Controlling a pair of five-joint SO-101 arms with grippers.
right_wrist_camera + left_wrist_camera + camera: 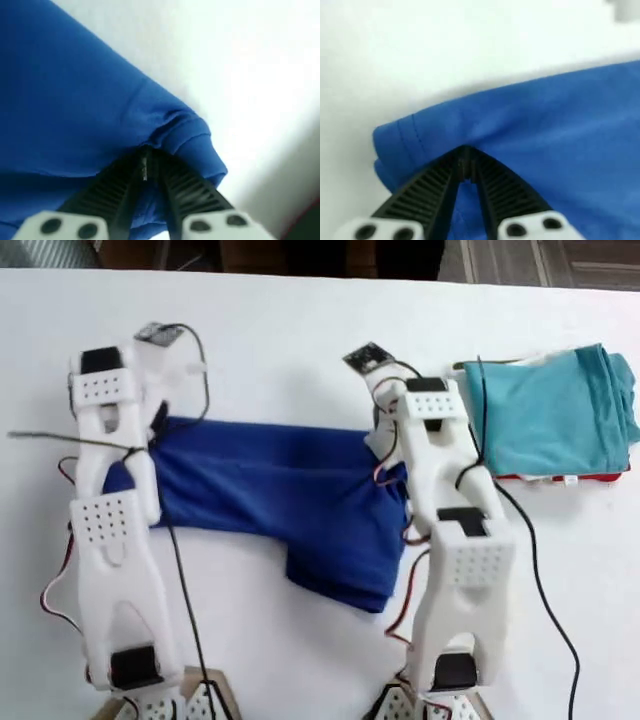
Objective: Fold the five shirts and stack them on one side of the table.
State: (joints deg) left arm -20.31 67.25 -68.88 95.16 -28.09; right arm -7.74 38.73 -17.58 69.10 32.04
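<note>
The half-folded royal-blue cotton shirt is lying across the middle of the white table, between the arms. The left gripper is pinching one hemmed end, fingers closed on the cloth; the right gripper is clamping the opposite end likewise. Either bite (just a fold's edge) is risking a slip under uneven pulling, undoing the fold near the teal-topped stack of folded shirts.

The tabletop is seen from steeply above by the high camera, faced toward the far edge. Each wrist camera is held very close to the blue shirt, aimed past its own jaws; the shirt is shared by all three views.
</note>
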